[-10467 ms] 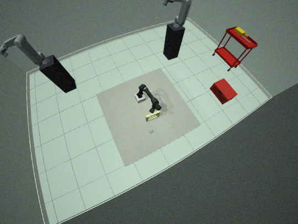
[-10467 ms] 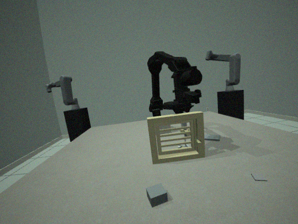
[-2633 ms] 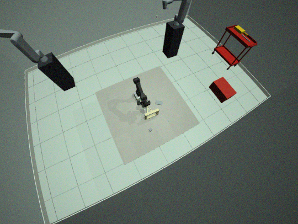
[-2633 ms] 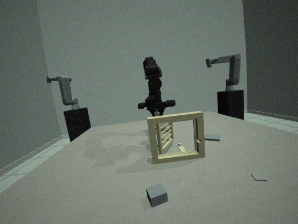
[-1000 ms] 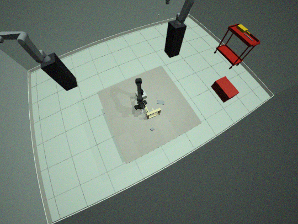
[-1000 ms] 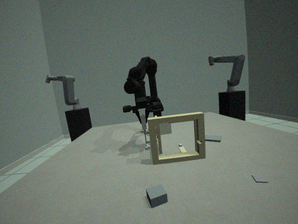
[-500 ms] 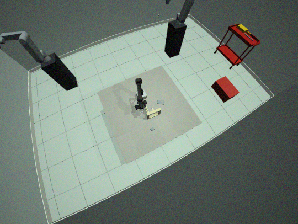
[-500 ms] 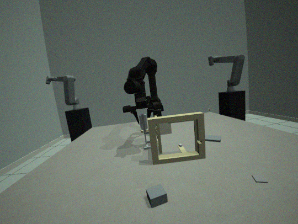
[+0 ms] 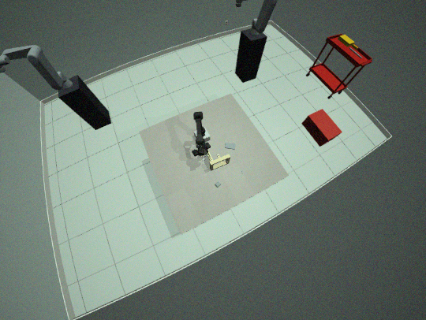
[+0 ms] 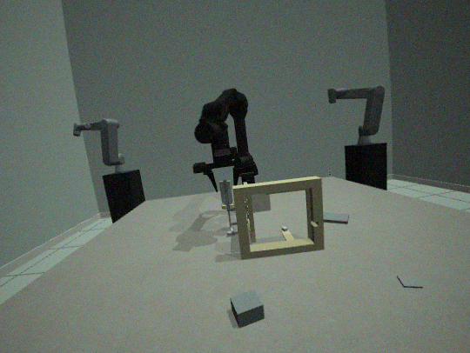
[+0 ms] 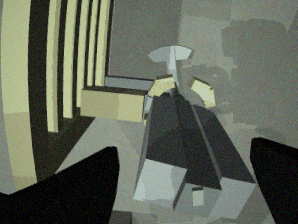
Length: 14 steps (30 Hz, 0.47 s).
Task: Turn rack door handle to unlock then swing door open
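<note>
The grey upright split handle (image 10: 225, 192) (image 11: 185, 145) is at the lower centre of the wrist frame, beside the cream slatted door (image 10: 247, 217) (image 11: 52, 65). The black two-finger claw (image 10: 224, 180) (image 11: 185, 153) is open, its fingers apart on either side. In the exterior frame, the cream rectangular frame (image 10: 318, 217) (image 9: 211, 164) stands upright on the beige bench (image 9: 237, 197) (image 10: 165, 296).

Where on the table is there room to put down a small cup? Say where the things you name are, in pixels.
Probably between the grey block (image 9: 218, 184) (image 10: 247, 308) and the thin angled piece (image 10: 409, 284), in front of the frame (image 9: 214, 162) (image 10: 278, 249). It is crowded left of the frame, where handle (image 10: 225, 192) (image 11: 185, 135) and gripper (image 10: 226, 180) (image 11: 185, 153) meet.
</note>
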{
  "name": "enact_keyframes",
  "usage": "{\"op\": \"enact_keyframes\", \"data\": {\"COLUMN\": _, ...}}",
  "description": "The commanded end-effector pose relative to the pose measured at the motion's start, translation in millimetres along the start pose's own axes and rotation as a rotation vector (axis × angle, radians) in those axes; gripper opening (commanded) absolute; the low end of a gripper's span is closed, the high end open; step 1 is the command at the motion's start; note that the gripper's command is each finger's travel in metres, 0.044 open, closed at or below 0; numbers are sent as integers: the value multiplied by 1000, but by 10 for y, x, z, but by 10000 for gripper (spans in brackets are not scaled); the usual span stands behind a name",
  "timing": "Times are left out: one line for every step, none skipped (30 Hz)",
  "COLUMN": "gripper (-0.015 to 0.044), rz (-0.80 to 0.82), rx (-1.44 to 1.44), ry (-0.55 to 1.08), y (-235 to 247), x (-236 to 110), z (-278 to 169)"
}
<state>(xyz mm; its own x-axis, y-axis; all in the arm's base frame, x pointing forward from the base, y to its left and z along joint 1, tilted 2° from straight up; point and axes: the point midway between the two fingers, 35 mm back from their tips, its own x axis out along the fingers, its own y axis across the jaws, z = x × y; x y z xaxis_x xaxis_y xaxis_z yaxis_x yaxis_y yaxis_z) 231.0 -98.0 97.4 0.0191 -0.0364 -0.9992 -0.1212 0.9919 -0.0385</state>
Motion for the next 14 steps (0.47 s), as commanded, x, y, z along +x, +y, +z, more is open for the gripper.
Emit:
{"op": "enact_keyframes", "data": {"gripper": 284, "rz": -3, "rx": -5, "ry": -6, "y": -8, "x": -76, "z": 18}}
{"op": "enact_keyframes", "data": {"gripper": 284, "rz": -3, "rx": -5, "ry": -6, "y": -9, "x": -90, "z": 19}}
{"op": "enact_keyframes", "data": {"gripper": 284, "rz": -3, "rx": -5, "ry": -6, "y": -9, "x": -104, "z": 19}}
{"op": "enact_keyframes", "data": {"gripper": 284, "rz": -3, "rx": -5, "ry": -6, "y": -9, "x": -118, "z": 20}}
{"op": "enact_keyframes", "data": {"gripper": 284, "rz": -3, "rx": -5, "ry": -6, "y": -10, "x": -133, "z": 20}}
{"op": "enact_keyframes", "data": {"gripper": 284, "rz": -3, "rx": -5, "ry": -6, "y": -10, "x": -147, "z": 20}}
{"op": "enact_keyframes", "data": {"gripper": 284, "rz": -3, "rx": -5, "ry": -6, "y": -10, "x": -161, "z": 21}}
{"op": "enact_keyframes", "data": {"gripper": 284, "rz": -3, "rx": -5, "ry": -6, "y": -10, "x": -176, "z": 21}}
{"op": "enact_keyframes", "data": {"gripper": 284, "rz": -3, "rx": -5, "ry": -6, "y": -10, "x": -190, "z": 21}}
{"op": "enact_keyframes", "data": {"gripper": 284, "rz": -3, "rx": -5, "ry": -6, "y": -10, "x": -204, "z": 21}}
{"op": "enact_keyframes", "data": {"gripper": 284, "rz": -3, "rx": -5, "ry": -6, "y": -10, "x": -219, "z": 21}}
{"op": "enact_keyframes", "data": {"gripper": 284, "rz": -3, "rx": -5, "ry": -6, "y": -10, "x": -233, "z": 21}}
{"op": "enact_keyframes", "data": {"gripper": 284, "rz": -3, "rx": -5, "ry": -6, "y": -10, "x": -248, "z": 21}}
{"op": "enact_keyframes", "data": {"gripper": 284, "rz": -3, "rx": -5, "ry": -6, "y": -10, "x": -262, "z": 20}}
